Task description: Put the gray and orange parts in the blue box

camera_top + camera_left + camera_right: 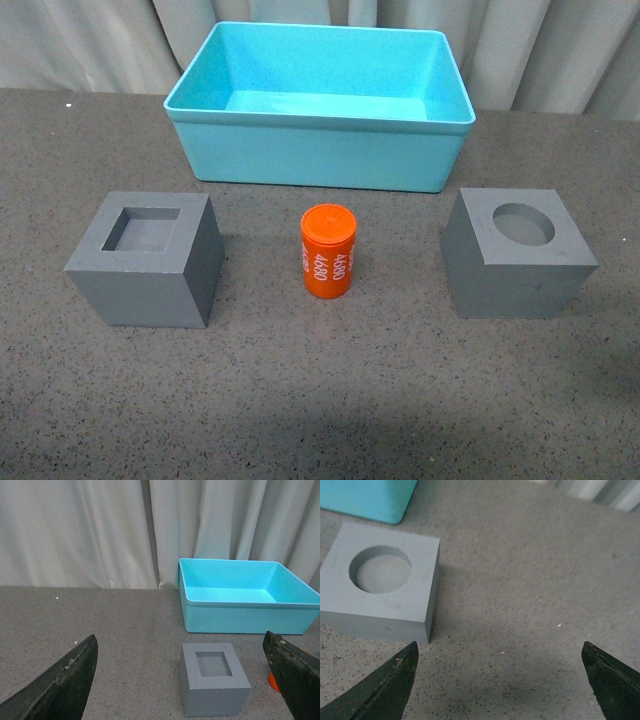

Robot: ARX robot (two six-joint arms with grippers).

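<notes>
Nothing in the bin yet: both arms are poised for a first pick.

All three parts stand on the table [300,400] in a row in front of the blue box [320,155], which looks empty: the square-recess cube [145,262] on the left, the orange cylinder [328,252] upright in the middle, and the round-recess cube [518,255] on the right. All are well apart from each other. The left gripper [180,637] is spread wide and holds nothing. It points level, with the square-recess cube low and to the right in its view. The right gripper [500,645] is just as wide and empty, but the round-recess cube lies off toward one finger. I'd say the next move is a descent. The left isn't lined up yet, and the right needs to shift over its cube first. Either cube is broad, so the jaws must straddle it squarely.
</notes>
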